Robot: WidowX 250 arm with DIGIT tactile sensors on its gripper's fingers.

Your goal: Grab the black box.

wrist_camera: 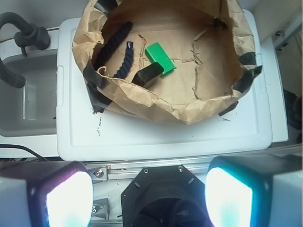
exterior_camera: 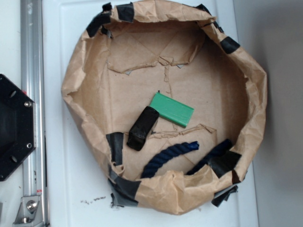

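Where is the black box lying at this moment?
In the exterior view the black box lies inside the brown paper basket, low and left of centre, its upper end meeting the green block, with the dark blue rope just below it.

1. Light is even, soft and bright in both views, and shadows are faint.
2. My two fingertips [wrist_camera: 66, 198] loom near the wrist lens, blurred and glowing white-cyan with glare.
3. The exterior picture is slightly soft, and the black box [exterior_camera: 142, 128] shows a dull sheen.
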